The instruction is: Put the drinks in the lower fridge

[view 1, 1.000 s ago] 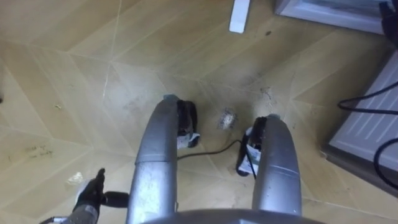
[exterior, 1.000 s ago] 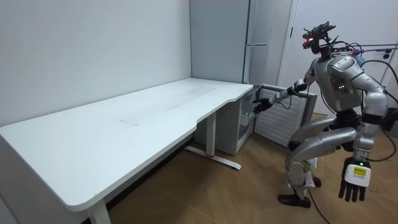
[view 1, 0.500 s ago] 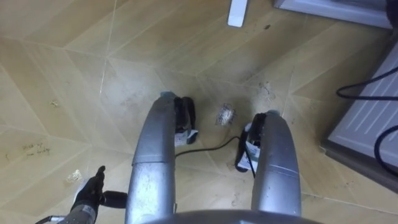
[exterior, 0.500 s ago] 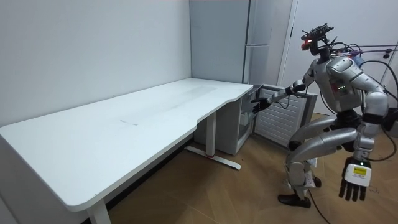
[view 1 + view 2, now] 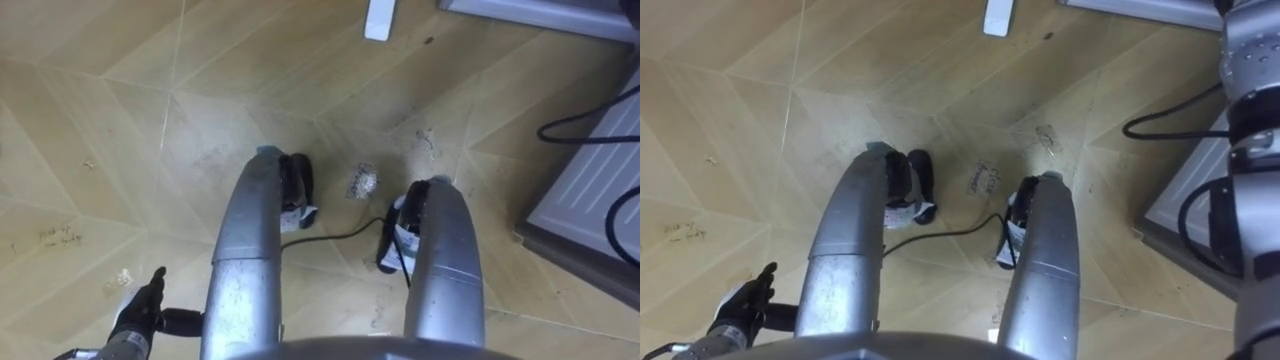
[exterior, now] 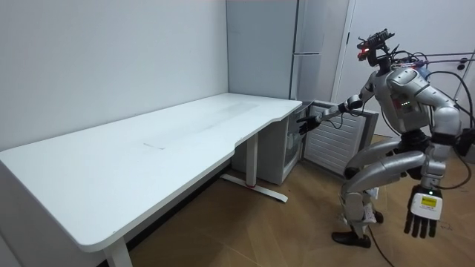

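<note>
Lower fridge (image 6: 280,152) by desk (image 6: 148,148), door (image 6: 338,144) wide open | right hand (image 6: 306,122) at fridge compartment, fingers open | left hand (image 6: 421,216) hangs empty, fingers slack | I want the door left wide for drinks.

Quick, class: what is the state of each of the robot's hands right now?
Left hand: open, empty, hanging at its side.
Right hand: at the lower fridge compartment; open.
</note>
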Controlling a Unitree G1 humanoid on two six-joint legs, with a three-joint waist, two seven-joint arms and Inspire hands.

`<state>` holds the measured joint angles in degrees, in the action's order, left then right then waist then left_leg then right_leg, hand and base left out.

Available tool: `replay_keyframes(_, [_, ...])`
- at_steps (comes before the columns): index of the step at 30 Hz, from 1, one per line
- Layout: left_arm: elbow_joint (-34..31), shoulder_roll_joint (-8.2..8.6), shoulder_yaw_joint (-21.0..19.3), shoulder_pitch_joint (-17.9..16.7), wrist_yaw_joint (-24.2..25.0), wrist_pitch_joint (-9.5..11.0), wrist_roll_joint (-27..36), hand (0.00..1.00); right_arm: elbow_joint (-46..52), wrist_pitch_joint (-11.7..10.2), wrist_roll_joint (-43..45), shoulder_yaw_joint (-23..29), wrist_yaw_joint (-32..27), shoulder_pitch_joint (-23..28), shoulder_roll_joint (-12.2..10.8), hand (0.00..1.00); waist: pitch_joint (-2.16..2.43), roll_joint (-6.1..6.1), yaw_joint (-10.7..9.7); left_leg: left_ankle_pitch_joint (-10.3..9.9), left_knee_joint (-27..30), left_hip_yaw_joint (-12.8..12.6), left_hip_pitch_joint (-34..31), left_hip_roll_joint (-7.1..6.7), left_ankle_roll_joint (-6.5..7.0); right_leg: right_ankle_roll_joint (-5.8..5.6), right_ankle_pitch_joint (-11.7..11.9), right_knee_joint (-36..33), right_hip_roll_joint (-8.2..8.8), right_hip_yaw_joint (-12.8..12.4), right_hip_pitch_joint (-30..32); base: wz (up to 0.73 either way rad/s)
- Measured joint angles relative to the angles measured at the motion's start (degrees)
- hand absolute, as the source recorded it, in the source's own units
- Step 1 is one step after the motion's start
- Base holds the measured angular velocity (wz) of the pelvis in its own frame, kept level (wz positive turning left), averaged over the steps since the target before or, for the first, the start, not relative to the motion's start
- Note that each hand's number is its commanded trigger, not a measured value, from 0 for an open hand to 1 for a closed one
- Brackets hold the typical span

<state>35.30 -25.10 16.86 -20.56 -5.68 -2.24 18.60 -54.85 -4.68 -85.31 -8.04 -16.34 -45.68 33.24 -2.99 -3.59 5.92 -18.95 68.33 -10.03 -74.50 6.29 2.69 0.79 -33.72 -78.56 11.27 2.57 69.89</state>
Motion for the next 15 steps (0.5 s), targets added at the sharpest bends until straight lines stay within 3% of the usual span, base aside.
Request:
replay_keyframes(7, [0.1, -2.65, -0.1, -0.8, 0.0, 0.1, 0.9, 0.00, -0.6, -1.3, 0.5, -2.2, -3.5, 0.0, 0.0, 0.00, -0.14, -0.39, 1.3, 3.0, -3.8, 3.4, 0.1, -1.10, -1.81, 1.90, 1.0, 3.0, 0.31, 4.1, -1.8, 0.15])
replay_keyframes(10, [-0.4, -3.17, -0.6, -2.0, 0.1, -0.1, 0.9, 0.00, -0.6, -2.7, 0.5, -3.5, -4.5, 0.1, 0.0, 0.00, -0.15, -0.39, 2.4, 3.6, -4.3, 4.4, 0.0, -1.06, -2.68, 2.84, 1.1, 3.3, 0.29, 5.3, -2.1, 0.08])
replay_keyframes(15, [-0.7, -3.31, -1.0, -3.6, 0.6, -0.4, 0.9, 0.00, -0.7, -3.2, 0.4, -5.4, -5.9, 0.3, 0.0, 0.00, -0.14, -0.38, 3.0, 4.2, -5.1, 5.8, -0.1, -1.05, -3.84, 4.09, 0.9, 3.9, 0.28, 7.1, -3.1, 0.10])
